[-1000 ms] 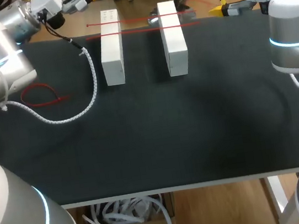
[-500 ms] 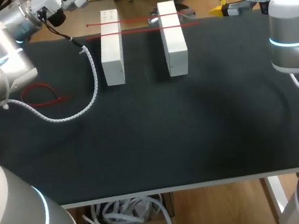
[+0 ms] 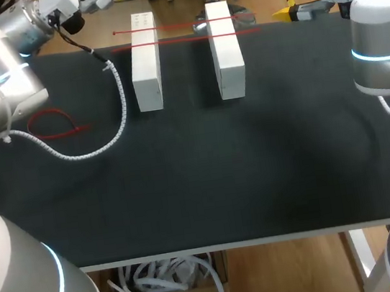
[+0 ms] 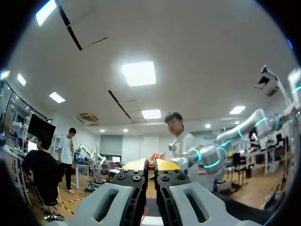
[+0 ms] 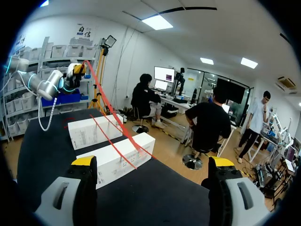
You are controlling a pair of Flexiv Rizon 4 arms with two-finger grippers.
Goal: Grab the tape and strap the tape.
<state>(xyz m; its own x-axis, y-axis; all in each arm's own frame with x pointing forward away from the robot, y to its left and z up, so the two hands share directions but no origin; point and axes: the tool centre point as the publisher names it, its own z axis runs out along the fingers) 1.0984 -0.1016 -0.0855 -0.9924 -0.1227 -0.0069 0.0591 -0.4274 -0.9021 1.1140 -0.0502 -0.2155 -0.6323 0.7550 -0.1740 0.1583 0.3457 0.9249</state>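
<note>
The left pincer (image 4: 150,165) is pinched narrow on an end of the red tape (image 5: 129,136), which trails from it past the white boxes (image 5: 117,157) toward the right pincer. The right pincer (image 5: 153,162) gapes wide, with the boxes ahead of it. So thin a grip could let the tape slip, and a hard tug might shift the boxes.

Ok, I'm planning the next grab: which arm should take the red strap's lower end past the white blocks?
Probably the right: the right gripper is open and empty, facing the blocks; the left gripper is shut on the strap higher up.

Red tape (image 3: 180,40), white blocks (image 3: 145,62), black table (image 3: 220,171)
</note>
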